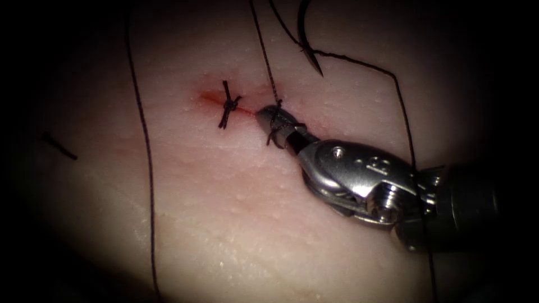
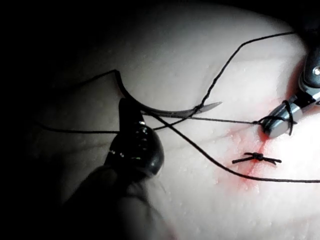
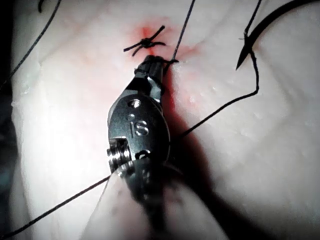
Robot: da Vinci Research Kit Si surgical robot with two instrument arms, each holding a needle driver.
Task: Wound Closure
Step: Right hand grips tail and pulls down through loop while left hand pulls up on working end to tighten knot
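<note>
The tissue (image 1: pixel 236 224) bears a short cut (image 1: pixel 210 100) stained with red fluid, with a tied stitch (image 1: pixel 227 104) across it. My right tool (image 1: pixel 268 116) lies at the cut's right end, jaws shut, with thread (image 1: pixel 274 130) looped around them. The same wraps circle the right tool (image 3: pixel 150 70) in its wrist view. The curved needle (image 1: pixel 306 33) hangs beyond the cut, out of the tissue. My left tool (image 2: pixel 128 107) is shut on the needle (image 2: pixel 165 111) toward its tail end. The right tool (image 2: pixel 278 120) is also seen there, beside the stitch (image 2: pixel 256 159).
Long thread (image 1: pixel 147 163) runs down the tissue left of the cut. Another strand (image 1: pixel 401 106) trails from the needle past the right tool. A cut end of thread (image 1: pixel 58 145) lies far left. The needle's tip (image 3: pixel 239 66) points at the tissue.
</note>
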